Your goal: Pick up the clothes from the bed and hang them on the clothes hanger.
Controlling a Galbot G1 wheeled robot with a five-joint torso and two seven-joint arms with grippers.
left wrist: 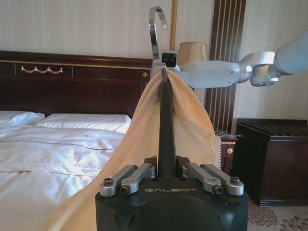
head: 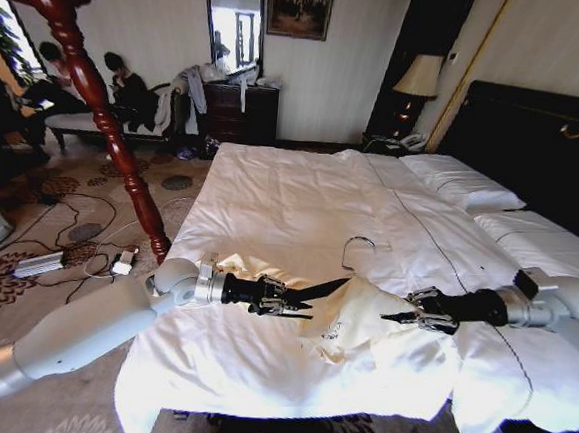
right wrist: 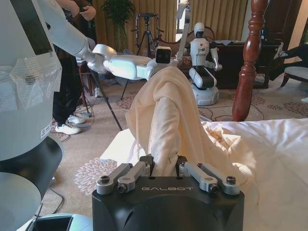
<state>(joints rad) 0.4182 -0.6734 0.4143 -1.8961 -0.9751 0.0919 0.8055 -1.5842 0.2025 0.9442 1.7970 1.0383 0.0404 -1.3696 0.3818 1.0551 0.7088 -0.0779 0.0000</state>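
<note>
Left end effector (head: 293,299) is gripping the hanger (head: 326,288) by one arm. Right end effector (head: 402,312) is pinching the clothes (head: 354,317) opposite it. The garment is still partly on the bed (head: 290,207), draped between the two over the hanger, hook (left wrist: 155,29) poking out above the collar. Judging: pickup done, draping seems partly done; the far side likely still needs pulling on.

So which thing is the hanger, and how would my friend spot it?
Find the big bed with the white duvet. Above its near end, two grippers hold up a cream-yellow shirt. The hanger is the thin black bar poking from the shirt, with a silver wire hook, unlike the red-brown wooden coat stand.
</note>
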